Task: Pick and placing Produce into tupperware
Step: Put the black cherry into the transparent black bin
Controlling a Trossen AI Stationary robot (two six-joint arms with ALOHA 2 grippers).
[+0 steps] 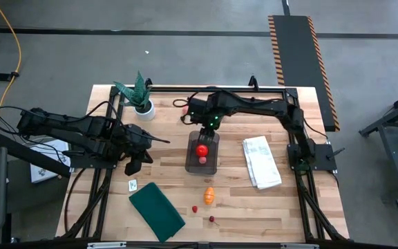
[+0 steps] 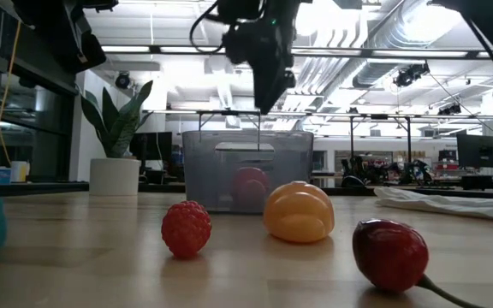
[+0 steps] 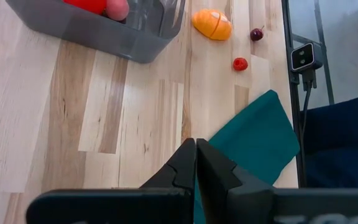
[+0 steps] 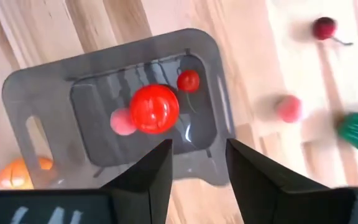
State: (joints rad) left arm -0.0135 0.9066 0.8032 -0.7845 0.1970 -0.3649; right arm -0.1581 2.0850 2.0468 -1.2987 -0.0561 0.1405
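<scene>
Produce partly packed, at least six pieces left on the bench

Your right pincer (image 4: 197,165) hangs directly above the tupperware (image 1: 202,153) near the middle of the bench (image 1: 268,207), its two fingers standing apart with nothing between them. Looking down through them, you can see three pieces already resting in the tub: the red ball (image 4: 154,108), a small pink piece (image 4: 121,121) touching it, and a tiny red piece (image 4: 188,80) just beside it. That part reads as done.

Your left pincer (image 3: 196,163) waits off to the left side of the bench, fingers pressed together and holding nothing, pointing over the dark green cloth (image 1: 156,211).

Part of what remains lies on the bare wood on the near side of the tupperware: the orange piece (image 1: 209,196) closest to it, the red raspberry (image 1: 194,208) a little further out, and the dark cherry (image 1: 211,218) with its thin stem beyond those. All three sit well apart from the tub and near each other, between the green cloth and the folded white cloth (image 1: 261,162). The potted plant (image 1: 141,97) stands at the far edge and plays no part.

By this count you are roughly a third of the way: three in, at least six out. The right arm looks best placed for the next pick, probably the orange piece.
</scene>
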